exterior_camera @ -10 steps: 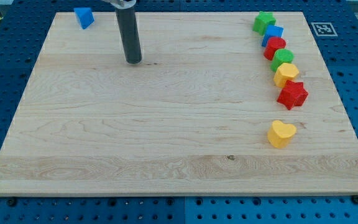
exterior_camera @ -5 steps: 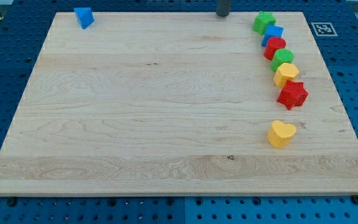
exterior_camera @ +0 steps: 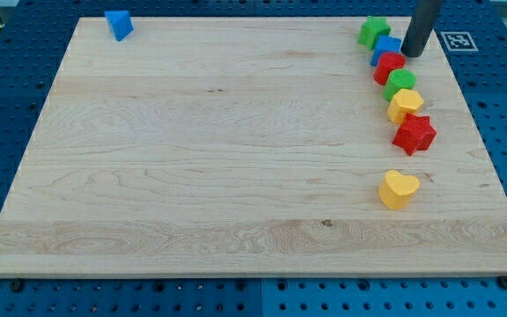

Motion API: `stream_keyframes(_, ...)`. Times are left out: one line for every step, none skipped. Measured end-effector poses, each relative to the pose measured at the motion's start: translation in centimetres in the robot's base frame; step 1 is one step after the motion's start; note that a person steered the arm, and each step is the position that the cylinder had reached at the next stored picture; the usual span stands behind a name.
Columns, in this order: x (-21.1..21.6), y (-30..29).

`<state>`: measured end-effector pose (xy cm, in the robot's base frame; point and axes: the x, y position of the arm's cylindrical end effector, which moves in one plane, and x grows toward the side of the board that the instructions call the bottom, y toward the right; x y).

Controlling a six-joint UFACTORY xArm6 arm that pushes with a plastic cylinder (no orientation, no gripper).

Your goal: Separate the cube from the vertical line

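A line of blocks runs down the view's right side of the wooden board [exterior_camera: 236, 176]: a green star [exterior_camera: 373, 31], a blue cube [exterior_camera: 386, 47], a red block [exterior_camera: 389, 67], a green block [exterior_camera: 401, 83], a yellow block [exterior_camera: 405, 105] and a red star [exterior_camera: 414, 133]. My tip [exterior_camera: 413, 53] stands on the board just right of the blue cube, close to it or touching it; I cannot tell which.
A yellow heart [exterior_camera: 399, 188] lies alone below the line. A blue triangular block [exterior_camera: 119, 24] sits at the top left corner. A printed marker tag [exterior_camera: 458, 40] is at the board's top right corner. Blue pegboard surrounds the board.
My tip moved from the upper left of the board, along the top edge, to the right side of the blue cube. No block has visibly moved.
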<state>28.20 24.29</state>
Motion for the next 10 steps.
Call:
stream_keyframes(0.4, -0.6)
stream_keyframes(1.3, -2.4)
stream_keyframes(1.3, -4.3)
stream_keyframes(0.7, -7.0)
stream_keyframes(0.0, -9.6)
stream_keyframes(0.0, -11.8)
stream_keyframes(0.0, -14.5)
stream_keyframes(0.0, -16.9)
stream_keyframes(0.0, -18.3)
stream_keyframes(-0.3, -20.6)
